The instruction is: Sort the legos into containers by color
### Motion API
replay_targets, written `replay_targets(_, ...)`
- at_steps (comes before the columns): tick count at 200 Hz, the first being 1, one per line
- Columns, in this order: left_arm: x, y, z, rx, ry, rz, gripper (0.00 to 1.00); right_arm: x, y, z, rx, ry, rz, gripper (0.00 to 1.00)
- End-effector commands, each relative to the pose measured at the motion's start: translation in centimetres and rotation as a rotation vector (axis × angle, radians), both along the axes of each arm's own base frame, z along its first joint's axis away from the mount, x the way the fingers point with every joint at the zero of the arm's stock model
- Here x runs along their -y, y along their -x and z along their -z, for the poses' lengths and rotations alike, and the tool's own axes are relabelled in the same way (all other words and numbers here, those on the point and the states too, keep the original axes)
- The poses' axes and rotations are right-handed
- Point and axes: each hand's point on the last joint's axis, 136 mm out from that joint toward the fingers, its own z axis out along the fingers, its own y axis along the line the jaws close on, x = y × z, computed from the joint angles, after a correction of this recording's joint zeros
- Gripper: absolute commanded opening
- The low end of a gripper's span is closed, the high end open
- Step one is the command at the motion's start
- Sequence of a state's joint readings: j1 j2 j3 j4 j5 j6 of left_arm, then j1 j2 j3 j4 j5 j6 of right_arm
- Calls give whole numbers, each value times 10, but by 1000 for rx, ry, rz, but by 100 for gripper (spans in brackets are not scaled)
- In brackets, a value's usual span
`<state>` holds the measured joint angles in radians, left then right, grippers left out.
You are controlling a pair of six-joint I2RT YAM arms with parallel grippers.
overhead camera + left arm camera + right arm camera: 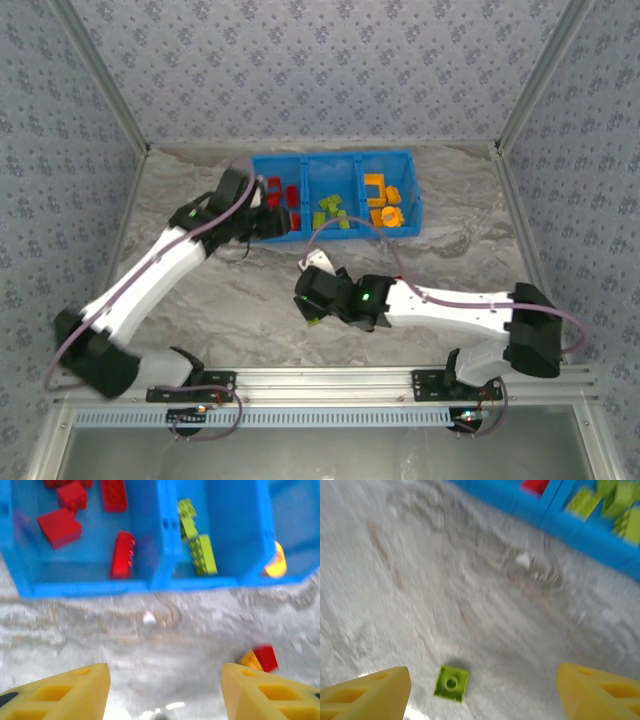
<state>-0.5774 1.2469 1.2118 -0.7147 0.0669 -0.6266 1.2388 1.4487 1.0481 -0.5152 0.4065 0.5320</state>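
Now the right gripper [482, 687] hovers, jaws wide apart, over a lime brick [451, 683] lying flat on the table [420, 580], near side of the blue bin [330, 236]. The left gripper [165, 680], jaws apart and empty, hangs by the red compartment [95, 535]. The brick sits nearer one finger, so closing could skid it away. No writing is readable.

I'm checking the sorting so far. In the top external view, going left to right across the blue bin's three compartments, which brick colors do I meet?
Red legos → lime green legos → orange-yellow legos.
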Motion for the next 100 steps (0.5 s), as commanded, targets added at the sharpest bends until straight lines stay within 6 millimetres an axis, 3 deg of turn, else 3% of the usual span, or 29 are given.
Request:
replay_targets(1,-25,61,24,-98,-13,54,63,5,16,22,-130,3,106,81)
replay_targets(25,-37,126,21,-112,86,187,65,0,23,42,-229,41,136,83)
replay_targets(46,-55,169,14,-69,137,232,69,-7,27,59,-285,90,141,86)
replay_targets(68,-62,194,2,-22,216,260,72,-11,27,76,-337,121,174,88)
replay_targets(97,-68,205,3,-42,232,249,72,-4,25,97,-361,180,204,84)
replay_targets(100,-68,206,4,-45,232,250,72,-12,23,90,-355,160,198,83)
